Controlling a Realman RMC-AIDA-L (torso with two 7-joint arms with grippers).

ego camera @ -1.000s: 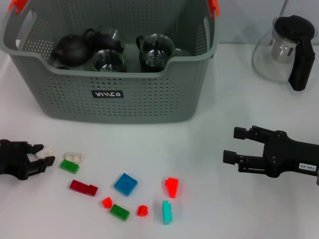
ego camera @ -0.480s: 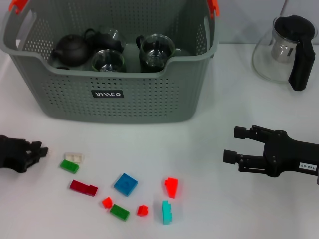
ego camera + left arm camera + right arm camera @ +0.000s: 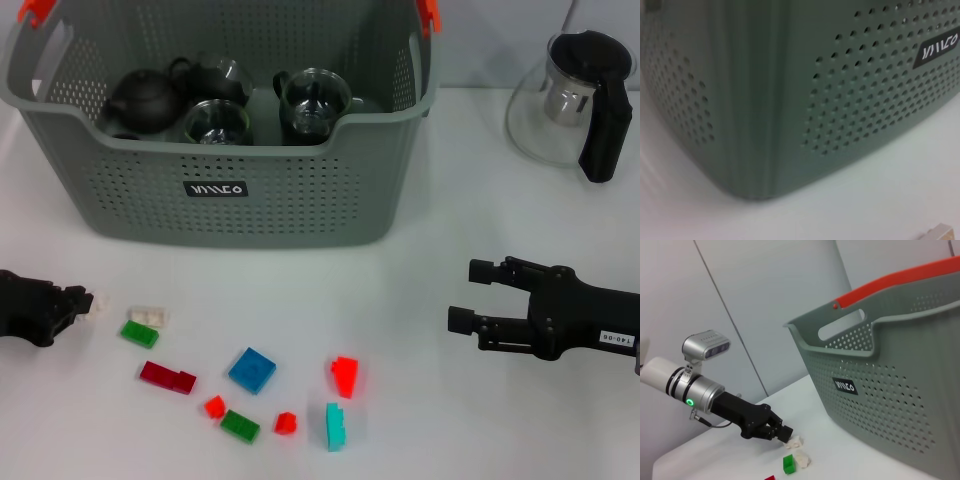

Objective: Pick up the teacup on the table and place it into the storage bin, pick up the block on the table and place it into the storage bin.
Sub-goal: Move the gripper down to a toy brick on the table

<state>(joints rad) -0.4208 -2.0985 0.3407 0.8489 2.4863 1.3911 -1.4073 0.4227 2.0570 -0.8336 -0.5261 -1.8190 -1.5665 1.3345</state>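
The grey storage bin (image 3: 250,215) stands at the back left and holds glass teacups (image 3: 215,122) and a dark teapot (image 3: 140,100). No teacup shows on the table. Several small blocks lie in front of the bin, among them a blue one (image 3: 252,369) and a pale one (image 3: 148,316). At the far left, low over the table, my left gripper (image 3: 78,303) is nearly shut and empty, with a small white block (image 3: 87,302) just beyond its tips. The right wrist view shows that gripper (image 3: 782,433) with the white block (image 3: 790,441) just beyond its tips. My right gripper (image 3: 468,295) is open and empty, right of the blocks.
A glass teapot with a black handle (image 3: 575,100) stands at the back right. Green (image 3: 139,333), dark red (image 3: 167,377), red (image 3: 345,375) and teal (image 3: 336,425) blocks lie scattered near the front. The bin wall (image 3: 790,100) fills the left wrist view.
My left gripper's fingers, open around the white block a second ago, have nearly shut and drawn slightly left. The right arm has barely moved.
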